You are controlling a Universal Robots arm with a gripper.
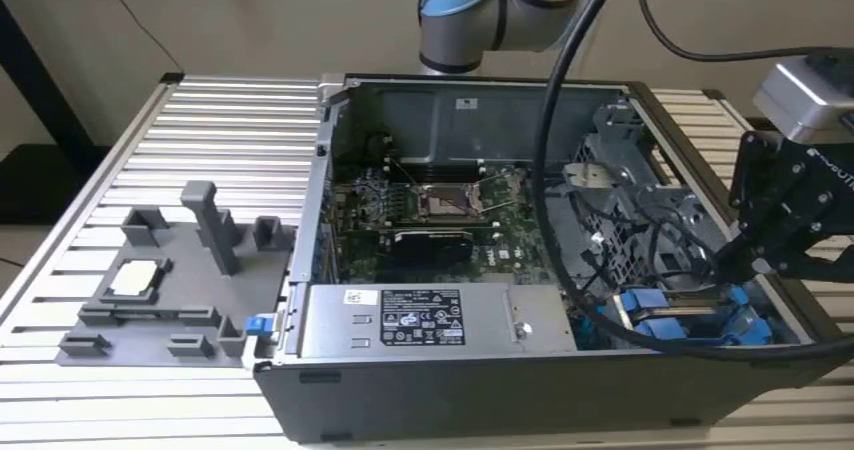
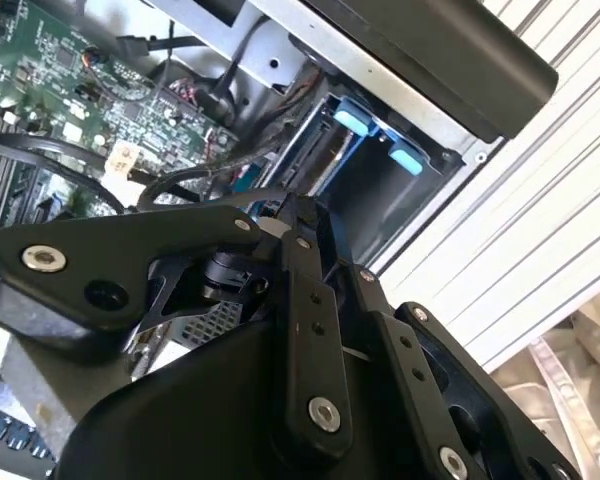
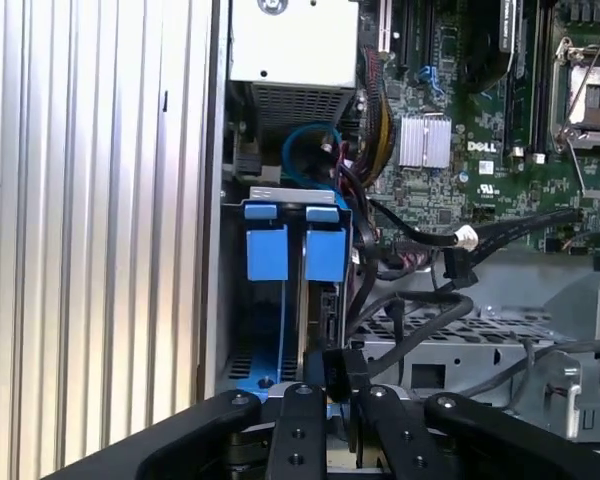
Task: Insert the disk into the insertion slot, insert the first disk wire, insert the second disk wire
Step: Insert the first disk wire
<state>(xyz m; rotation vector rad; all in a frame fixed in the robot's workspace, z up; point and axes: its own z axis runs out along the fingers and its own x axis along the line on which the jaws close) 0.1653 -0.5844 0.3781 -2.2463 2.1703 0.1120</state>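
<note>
- Exterior view: the arm (image 1: 481,10) comes in from 12 o'clock. We see the gripper (image 1: 731,270) inside the computer case (image 1: 400,410) at 4 o'clock, above the slotted disk (image 1: 667,322). A ribbed metal table (image 1: 200,120) is underneath.
- First wrist view: the fingers (image 3: 298,402) pinch a black connector (image 3: 345,372) beside the disk.
- Second wrist view: the gripper is near the disk.

We see soft, even room light in the exterior view; the open black metal computer case (image 1: 441,390) is dim inside. In the second wrist view glare bleaches the ribbed aluminium table (image 2: 520,230), and the black gripper (image 2: 285,215), close to the lens, looks dark and soft-edged. In the first wrist view the silver disk's bright blue plastic carrier (image 3: 268,252) is well lit above a shadowed bay.
</note>
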